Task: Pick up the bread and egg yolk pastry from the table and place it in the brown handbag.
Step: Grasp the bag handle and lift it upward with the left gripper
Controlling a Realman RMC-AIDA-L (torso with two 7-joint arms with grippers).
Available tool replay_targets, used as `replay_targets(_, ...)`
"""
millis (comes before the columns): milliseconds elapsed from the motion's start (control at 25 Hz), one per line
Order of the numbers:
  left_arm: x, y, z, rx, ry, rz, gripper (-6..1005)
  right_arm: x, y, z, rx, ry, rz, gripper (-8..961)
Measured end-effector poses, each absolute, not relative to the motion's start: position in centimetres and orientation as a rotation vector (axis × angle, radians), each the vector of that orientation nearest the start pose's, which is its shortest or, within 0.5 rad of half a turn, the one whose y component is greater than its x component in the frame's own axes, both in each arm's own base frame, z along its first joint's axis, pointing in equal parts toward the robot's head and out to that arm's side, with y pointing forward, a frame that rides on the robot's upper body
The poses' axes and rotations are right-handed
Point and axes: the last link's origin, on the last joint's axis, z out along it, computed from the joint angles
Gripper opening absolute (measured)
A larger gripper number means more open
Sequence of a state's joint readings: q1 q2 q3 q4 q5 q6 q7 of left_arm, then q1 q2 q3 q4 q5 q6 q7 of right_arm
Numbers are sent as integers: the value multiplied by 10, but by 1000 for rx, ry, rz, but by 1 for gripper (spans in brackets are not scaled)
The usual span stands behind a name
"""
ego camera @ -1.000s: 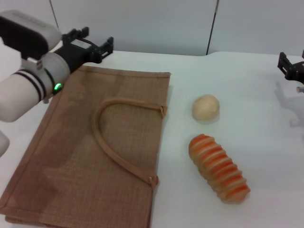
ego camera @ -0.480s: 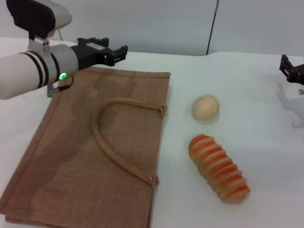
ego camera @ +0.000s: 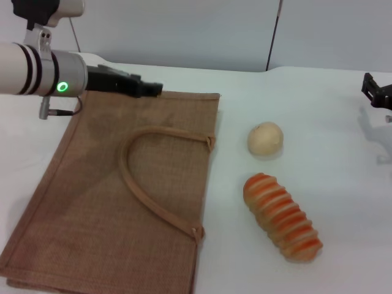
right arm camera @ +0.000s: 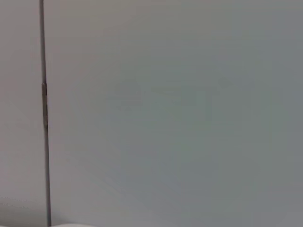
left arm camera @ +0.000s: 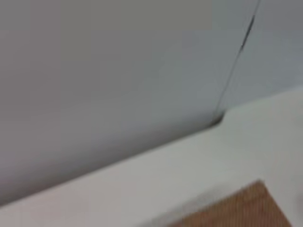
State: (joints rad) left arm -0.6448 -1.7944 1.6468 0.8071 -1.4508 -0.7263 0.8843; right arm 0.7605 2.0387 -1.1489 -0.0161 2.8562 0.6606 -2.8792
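Striped orange-and-cream ridged bread loaf [ego camera: 282,217] lies on the white table [ego camera: 331,122] in the lower right of the head view; long axis diagonal, one end toward upper left near the bag's edge, other end toward lower right; ridges run across the length; nothing touches it. Small round pale beige egg yolk pastry ball [ego camera: 265,138] sits just above the loaf's upper end, close but apart, in the centre right. Flat tan-brown woven jute handbag [ego camera: 92,208] lies flat across the left half of the frame, long axis from upper right down to lower left; its looped handle [ego camera: 147,184] rests on top of the fabric, curving from the right edge near the top to the right edge lower down; bag is closed flat, nothing seen inside or on it apart from the handle. Left gripper [ego camera: 153,89] at upper left, black, reaching in sideways over the bag's top edge; fingers look edge-on, cannot tell whether they are apart or together; holds nothing visible. Right gripper [ego camera: 375,89] at far right edge, only partly in frame, well apart from both foods; finger state cannot be told. Left wrist view shows a corner of the bag and the grey wall [left arm camera: 118,71].
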Motion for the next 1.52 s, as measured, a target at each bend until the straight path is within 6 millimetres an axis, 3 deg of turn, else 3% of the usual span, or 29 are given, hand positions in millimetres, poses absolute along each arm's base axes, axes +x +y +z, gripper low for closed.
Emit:
replay_targets(480,-229,436,49,-2437,-1079,31,594,309,432,-8,-1732,690,394,655)
replay_targets(1080,-233,436,27,-2458,-1080,284,574,306,433,-8,-1735,687,399,655)
replay_targets(1520,-235,435,19,-2440,-1107,304,559,305,434,-8,-1737,685,400,655)
